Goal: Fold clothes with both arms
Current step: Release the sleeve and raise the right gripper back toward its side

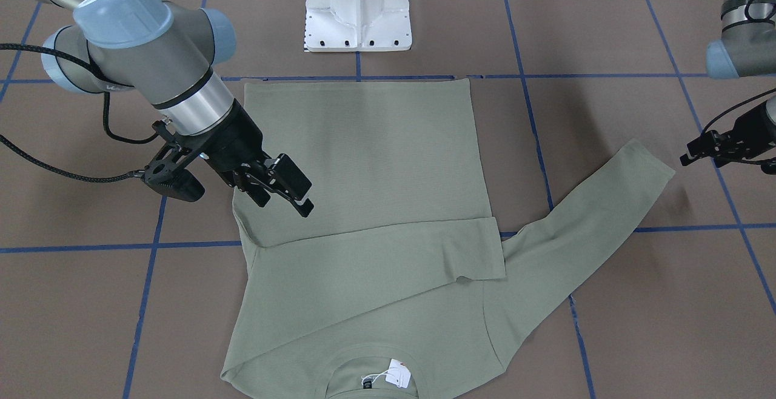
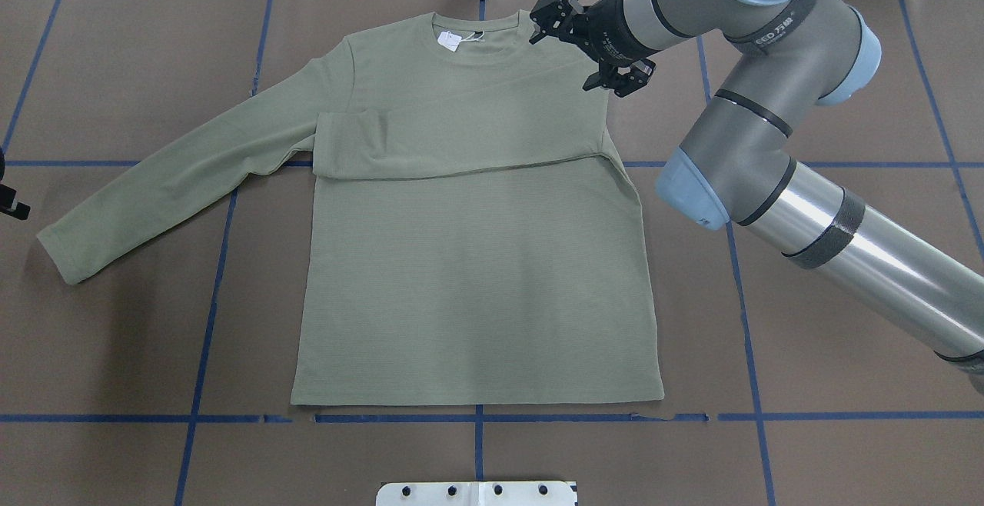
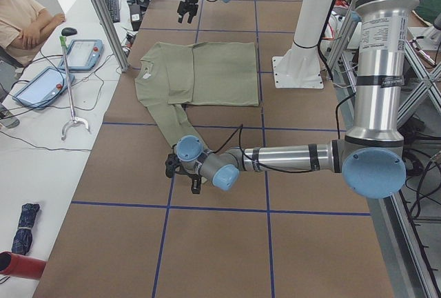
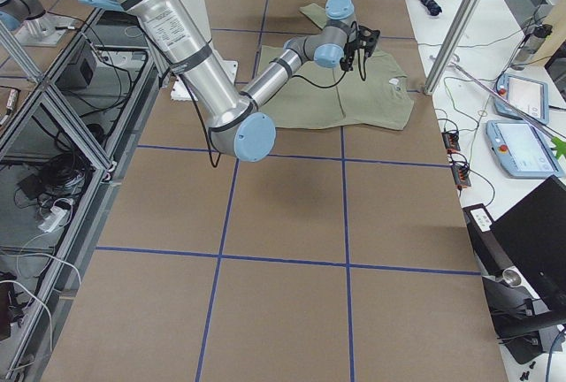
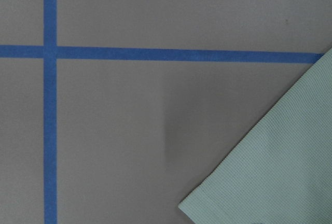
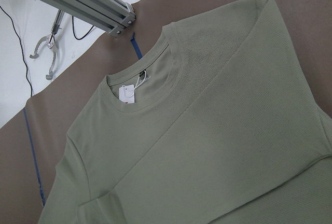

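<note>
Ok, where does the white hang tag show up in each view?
Front-facing: hang tag, bottom edge, centre.
Overhead: tag top centre, at the collar.
Exterior left: too small to tell; collar sits upper left.
Exterior right: too small to tell; collar upper right.
Left wrist: not in it.
Right wrist: tag upper left, inside the collar.
Shared landmark: the round ribbed collar.

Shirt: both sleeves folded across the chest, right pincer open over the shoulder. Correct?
No: only one sleeve is folded across the chest; the other sleeve lies stretched out flat on the robot's left side, as the overhead exterior view shows. The right pincer is open over the shoulder of the shirt.
</note>
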`<control>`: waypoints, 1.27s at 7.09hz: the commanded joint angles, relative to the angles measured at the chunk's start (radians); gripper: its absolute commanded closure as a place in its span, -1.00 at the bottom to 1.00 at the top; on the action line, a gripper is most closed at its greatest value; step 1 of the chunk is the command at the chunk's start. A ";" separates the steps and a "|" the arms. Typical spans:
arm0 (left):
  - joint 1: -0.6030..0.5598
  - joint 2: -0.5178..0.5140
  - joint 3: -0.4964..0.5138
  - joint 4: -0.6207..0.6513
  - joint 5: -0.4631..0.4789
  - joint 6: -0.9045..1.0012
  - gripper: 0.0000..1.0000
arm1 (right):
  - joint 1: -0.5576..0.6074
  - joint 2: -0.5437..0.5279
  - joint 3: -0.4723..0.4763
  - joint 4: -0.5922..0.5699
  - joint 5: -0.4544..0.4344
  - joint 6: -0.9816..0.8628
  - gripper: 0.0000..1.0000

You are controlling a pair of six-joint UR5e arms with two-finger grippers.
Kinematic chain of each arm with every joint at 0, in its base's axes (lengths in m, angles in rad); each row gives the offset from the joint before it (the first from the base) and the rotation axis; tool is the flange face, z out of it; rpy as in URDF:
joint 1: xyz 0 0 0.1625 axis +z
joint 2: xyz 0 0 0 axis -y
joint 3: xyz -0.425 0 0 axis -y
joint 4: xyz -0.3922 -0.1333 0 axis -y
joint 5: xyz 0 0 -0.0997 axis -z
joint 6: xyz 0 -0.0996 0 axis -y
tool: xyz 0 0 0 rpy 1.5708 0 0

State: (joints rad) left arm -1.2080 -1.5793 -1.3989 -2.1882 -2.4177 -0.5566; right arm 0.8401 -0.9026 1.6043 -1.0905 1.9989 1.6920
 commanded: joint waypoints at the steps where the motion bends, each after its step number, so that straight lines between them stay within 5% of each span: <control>1: 0.016 -0.037 0.035 -0.001 0.000 0.000 -0.80 | 0.007 -0.012 0.000 0.000 0.000 0.000 -0.98; 9: 0.090 -0.038 0.052 -0.001 0.000 0.003 -0.78 | 0.027 -0.084 0.049 0.000 0.015 -0.038 -0.99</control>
State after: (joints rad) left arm -1.1241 -1.6168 -1.3495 -2.1898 -2.4176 -0.5543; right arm 0.8666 -0.9860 1.6527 -1.0905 2.0146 1.6537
